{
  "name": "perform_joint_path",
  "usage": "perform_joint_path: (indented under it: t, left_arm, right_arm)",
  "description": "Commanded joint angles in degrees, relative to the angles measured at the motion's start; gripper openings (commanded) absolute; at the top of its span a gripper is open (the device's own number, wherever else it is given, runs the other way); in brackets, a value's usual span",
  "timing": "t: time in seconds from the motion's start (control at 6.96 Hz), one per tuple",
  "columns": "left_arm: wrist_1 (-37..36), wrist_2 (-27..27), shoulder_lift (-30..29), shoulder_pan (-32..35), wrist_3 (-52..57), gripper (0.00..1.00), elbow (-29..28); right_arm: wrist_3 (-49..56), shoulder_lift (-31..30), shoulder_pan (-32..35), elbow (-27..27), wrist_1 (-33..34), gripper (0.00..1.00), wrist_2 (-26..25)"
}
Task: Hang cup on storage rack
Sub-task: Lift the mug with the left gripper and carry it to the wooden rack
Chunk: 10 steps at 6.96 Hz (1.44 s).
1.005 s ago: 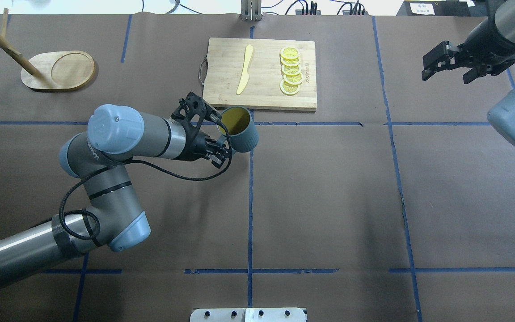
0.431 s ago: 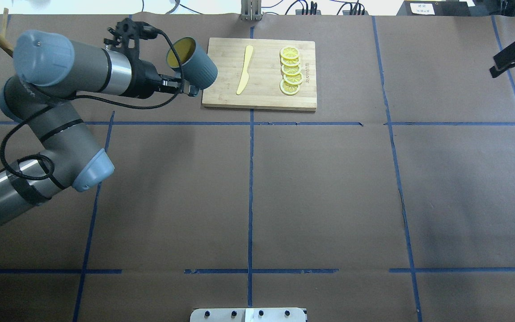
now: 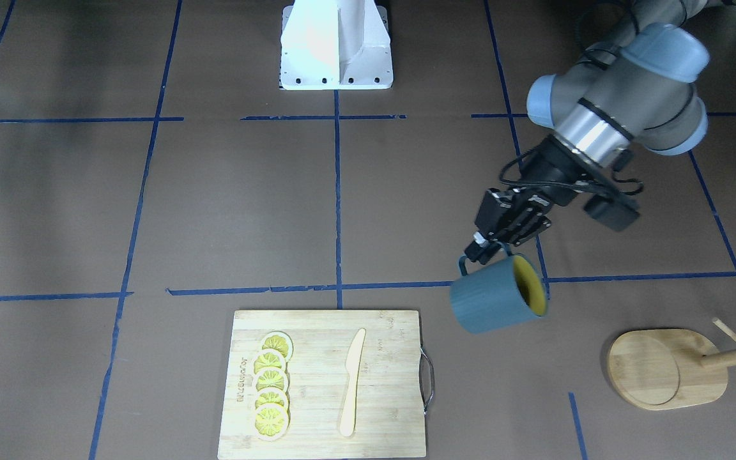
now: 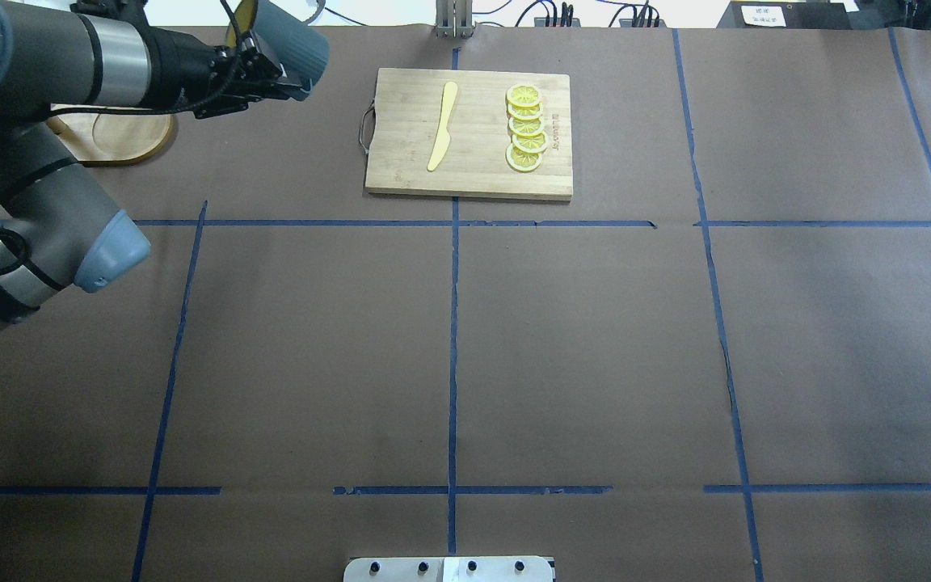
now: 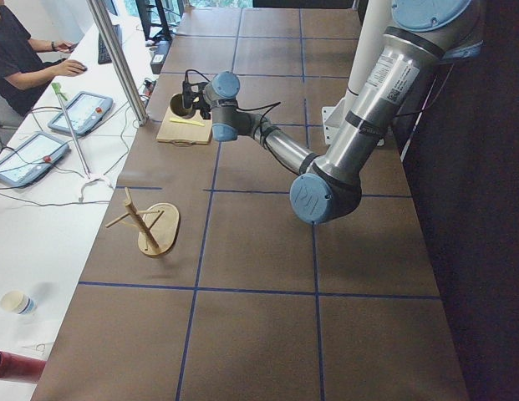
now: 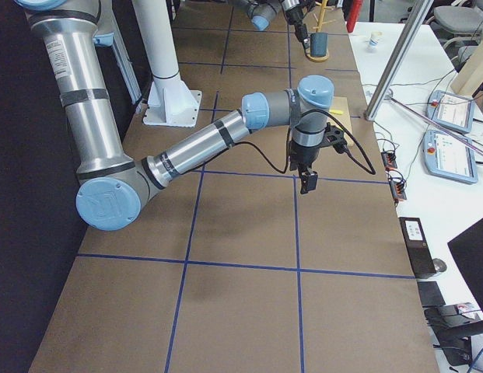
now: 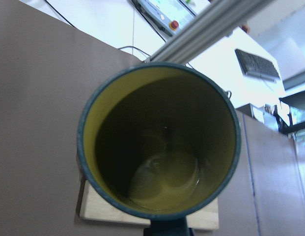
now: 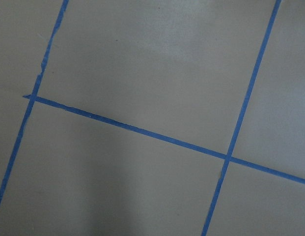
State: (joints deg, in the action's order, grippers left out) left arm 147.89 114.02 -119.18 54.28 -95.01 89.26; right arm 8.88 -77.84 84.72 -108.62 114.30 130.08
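Cup (image 3: 489, 303) clamped by its handle in our left gripper (image 3: 484, 250), we are swinging it from mid-table toward the storage rack (image 3: 646, 370); our right gripper (image 6: 307, 185) is open.

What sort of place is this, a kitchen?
Most likely a robotics lab staging kitchen chores, not a real kitchen: a table gridded with blue tape, a person at a desk with tablets beside it, and the robot's left gripper holding a cup.

table (image 4: 595, 339): brown cover, blue tape grid | cutting board (image 4: 482, 166): far centre | storage rack (image 3: 643, 370): far left, apart
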Motion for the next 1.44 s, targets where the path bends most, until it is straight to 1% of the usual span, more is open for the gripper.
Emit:
perform_joint_path:
  t: [0.0,0.14,0.29,0.43,0.72,0.86,1.01,1.15,1.29]
  left_arm:
    - [7.8,-0.46,0.26,4.32,-15.73,0.0,-3.45]
    - [15.51,-0.73,0.26,5.47,-22.52,0.0,-7.57]
    - [23.85,-7.26,0.26,5.57,-31.98,0.0,-10.92]
    - [28.98,-10.02,0.26,5.74,-36.95,0.0,-15.22]
    - [30.08,-16.17,-0.18,7.14,-44.6,0.0,-17.8]
    - [31.65,-18.02,-0.18,9.07,-50.04,0.0,-20.42]
    - [33.15,-19.09,-0.44,11.43,-53.4,0.0,-23.58]
    - [34.3,-19.1,-1.05,12.68,-53.69,0.0,-25.61]
    - [35.96,-19.1,-1.84,13.04,-56.22,0.0,-27.98]
  right_arm:
    - [2.64,-3.01,2.03,-1.75,1.01,1.0,2.36]
    - [2.55,-3.54,2.03,-3.07,0.58,1.0,2.11]
    - [2.2,-3.46,1.94,-3.0,0.4,1.0,1.32]
    - [2.2,-3.37,1.94,-3.0,0.23,1.0,1.14]
    - [2.11,-2.93,2.03,-4.14,0.22,1.0,1.23]
    - [2.11,-3.02,2.03,-4.23,0.14,1.0,1.31]
    - [2.11,-3.11,2.03,-4.23,0.14,1.0,1.31]
    - [2.11,-3.11,2.03,-4.14,0.22,1.0,1.23]
    - [2.02,-3.11,2.03,-4.14,0.22,1.0,1.31]
